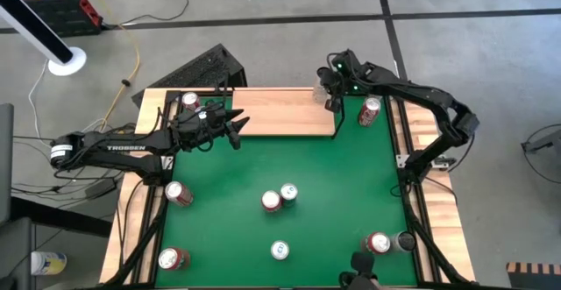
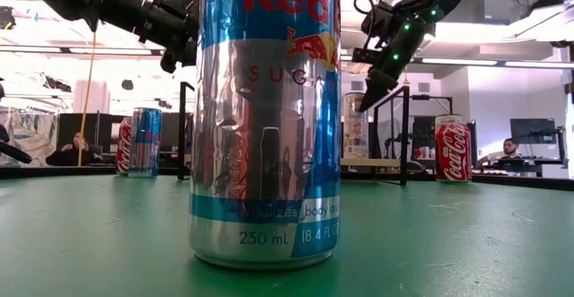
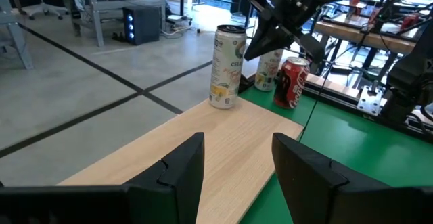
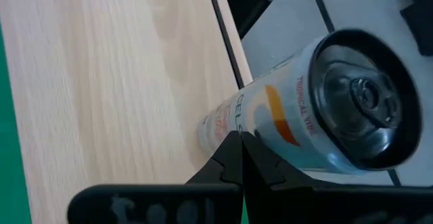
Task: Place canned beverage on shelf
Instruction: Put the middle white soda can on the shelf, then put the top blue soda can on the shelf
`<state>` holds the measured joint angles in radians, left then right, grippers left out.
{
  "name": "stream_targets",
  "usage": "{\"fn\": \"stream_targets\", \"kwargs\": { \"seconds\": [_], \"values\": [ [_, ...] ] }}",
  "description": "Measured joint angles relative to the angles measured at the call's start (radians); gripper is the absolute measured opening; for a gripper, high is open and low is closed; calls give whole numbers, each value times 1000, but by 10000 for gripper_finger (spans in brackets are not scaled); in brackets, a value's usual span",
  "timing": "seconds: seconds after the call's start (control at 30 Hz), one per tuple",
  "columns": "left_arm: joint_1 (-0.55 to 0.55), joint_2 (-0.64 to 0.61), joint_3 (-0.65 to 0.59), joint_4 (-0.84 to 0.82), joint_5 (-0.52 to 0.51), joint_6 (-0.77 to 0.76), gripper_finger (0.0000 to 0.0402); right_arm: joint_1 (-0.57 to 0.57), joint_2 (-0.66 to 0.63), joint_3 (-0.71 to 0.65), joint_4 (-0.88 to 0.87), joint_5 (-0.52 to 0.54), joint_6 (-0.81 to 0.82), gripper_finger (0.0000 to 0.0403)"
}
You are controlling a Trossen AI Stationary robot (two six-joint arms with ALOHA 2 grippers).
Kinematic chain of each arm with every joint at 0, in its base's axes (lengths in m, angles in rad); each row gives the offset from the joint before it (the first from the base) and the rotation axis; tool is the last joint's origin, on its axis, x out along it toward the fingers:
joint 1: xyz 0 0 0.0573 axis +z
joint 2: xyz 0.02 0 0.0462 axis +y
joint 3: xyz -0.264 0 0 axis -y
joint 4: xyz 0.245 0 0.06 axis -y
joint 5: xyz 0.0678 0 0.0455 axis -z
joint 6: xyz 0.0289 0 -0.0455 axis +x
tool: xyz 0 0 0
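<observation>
Shelf [image 1: 280, 112] is lying along the table's [image 1: 316, 176] far edge in the high view, with a pale can [image 1: 321, 89] standing at its far right corner just beside the right gripper [image 1: 332, 103], whose fingers are pressed shut on nothing, while the left gripper [image 1: 235, 125] is hanging part open and empty over the shelf's left end. From the left wrist, bare board is stretching ahead to that can, a red cola can [image 3: 291, 82] standing on the green just past the shelf's end; the right wrist view is showing the closed fingertips beside the upright can at the board's wire edge.

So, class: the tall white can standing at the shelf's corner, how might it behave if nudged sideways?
The white can is tall and slim, standing upright near the edge of the shelf, so it probably tips rather than slides. Its round body would likely roll once down. The smooth metal wall looks slippery, perhaps dentable.
</observation>
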<state>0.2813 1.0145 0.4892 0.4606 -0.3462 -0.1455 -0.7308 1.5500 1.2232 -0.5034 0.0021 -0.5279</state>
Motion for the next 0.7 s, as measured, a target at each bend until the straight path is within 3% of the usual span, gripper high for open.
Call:
{"fn": "stream_targets", "kwargs": {
  "seconds": [0.3, 0.5, 0.6, 0.7],
  "values": [
    [0, -10, 0, 0, 88, -25, 158, 92, -115, 82, -166, -13, 80, 19],
    [0, -99, 4, -14, 231, -34, 158, 244, -189, 179, -250, -140, 284, 20],
    [1, -170, 83, -216, 247, -43, 158, 344, -217, 188, -252, -142, 383, 20],
    [18, -204, 258, -634, 179, -31, 158, 440, -231, 188, -258, -118, 474, 20]
  ]
}}
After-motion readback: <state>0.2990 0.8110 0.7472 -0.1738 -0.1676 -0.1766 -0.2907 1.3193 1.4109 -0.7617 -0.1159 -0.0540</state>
